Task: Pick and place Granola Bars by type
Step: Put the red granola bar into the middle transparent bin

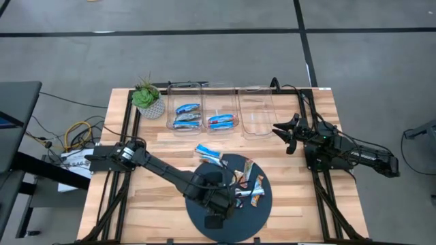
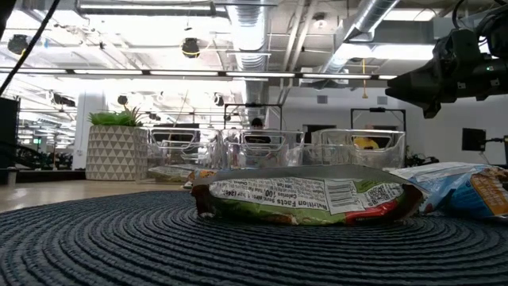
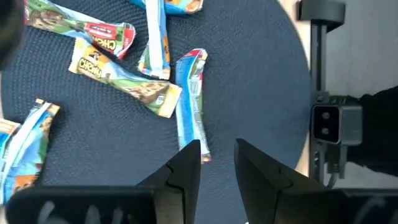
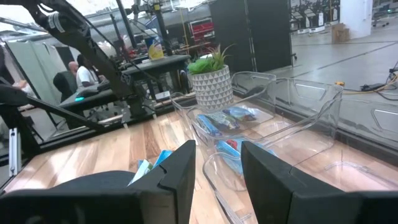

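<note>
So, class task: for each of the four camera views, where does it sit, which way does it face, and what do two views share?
High view: overhead, facing straight down; both arms, round mat, three bins.
Low view: on the mat, facing level past a granola bar toward the bins; one arm at upper right.
Left wrist view: above the mat, facing down; left tool open over scattered bars.
Right wrist view: beside the bins, facing the potted plant; right tool open.
Shared: the plant shows in high, low and right wrist views.

Bars (image 1: 248,185) crowd mat (image 1: 204,214), mat's near edge seemingly free
</note>
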Controlling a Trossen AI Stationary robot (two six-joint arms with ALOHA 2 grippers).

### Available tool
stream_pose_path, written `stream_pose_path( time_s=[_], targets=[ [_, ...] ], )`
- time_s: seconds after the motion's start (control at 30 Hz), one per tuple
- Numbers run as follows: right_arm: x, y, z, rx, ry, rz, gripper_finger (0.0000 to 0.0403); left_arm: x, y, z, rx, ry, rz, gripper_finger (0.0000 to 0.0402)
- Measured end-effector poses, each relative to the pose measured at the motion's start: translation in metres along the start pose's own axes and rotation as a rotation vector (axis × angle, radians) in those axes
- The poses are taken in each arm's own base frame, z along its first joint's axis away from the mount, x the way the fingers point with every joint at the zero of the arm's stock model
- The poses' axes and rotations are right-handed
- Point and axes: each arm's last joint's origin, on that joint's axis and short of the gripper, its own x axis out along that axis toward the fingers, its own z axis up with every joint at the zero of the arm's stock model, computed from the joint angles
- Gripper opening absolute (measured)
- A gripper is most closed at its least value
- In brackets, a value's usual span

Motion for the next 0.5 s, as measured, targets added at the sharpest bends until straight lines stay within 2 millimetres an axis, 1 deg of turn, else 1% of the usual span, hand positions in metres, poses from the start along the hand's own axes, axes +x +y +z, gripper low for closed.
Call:
stream_pose_path(
  time_s=[0.2,0.33,0.5],
  targets=[
    [0.000,0.000,0.000,0.000,0.000,0.000,0.0123,-0.001,-0.014,-0.002,-0.009,-0.048,-0.020,0.0089],
    [0.000,0.000,0.000,0.000,0.000,0.000,0.0123,-0.001,-0.015,-0.003,-0.005,-0.052,-0.013,0.0089],
    [0.000,0.000,0.000,0.000,0.000,0.000,0.0123,0.015,-0.014,-0.004,-0.019,-0.043,0.034,0.0098]
  ],
)
